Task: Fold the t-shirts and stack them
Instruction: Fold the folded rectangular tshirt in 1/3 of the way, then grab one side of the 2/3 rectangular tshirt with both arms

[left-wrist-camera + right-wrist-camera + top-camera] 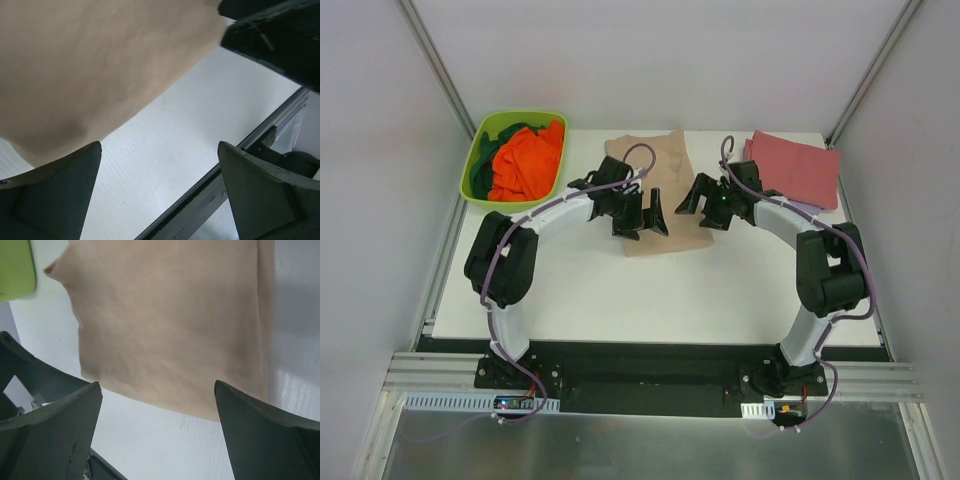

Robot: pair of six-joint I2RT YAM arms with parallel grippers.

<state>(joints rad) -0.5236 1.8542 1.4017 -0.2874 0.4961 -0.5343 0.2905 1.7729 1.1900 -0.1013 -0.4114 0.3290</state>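
Observation:
A tan-beige t-shirt (665, 160) lies folded lengthwise at the table's back centre. It also shows in the left wrist view (100, 65) and in the right wrist view (170, 325). My left gripper (642, 224) hovers over the shirt's near left edge, open and empty (160, 192). My right gripper (699, 208) hovers over its near right edge, open and empty (157, 435). A folded dusty red t-shirt (795, 168) lies at the back right on a lavender one (812, 208). Bright orange (525, 160) and dark green (496, 140) shirts lie bunched in the tub.
The lime-green plastic tub (480, 150) stands at the table's back left corner; its edge shows in the right wrist view (15, 270). The white table (620, 300) ends in a black rail at the near edge (200, 205). The two grippers are close together.

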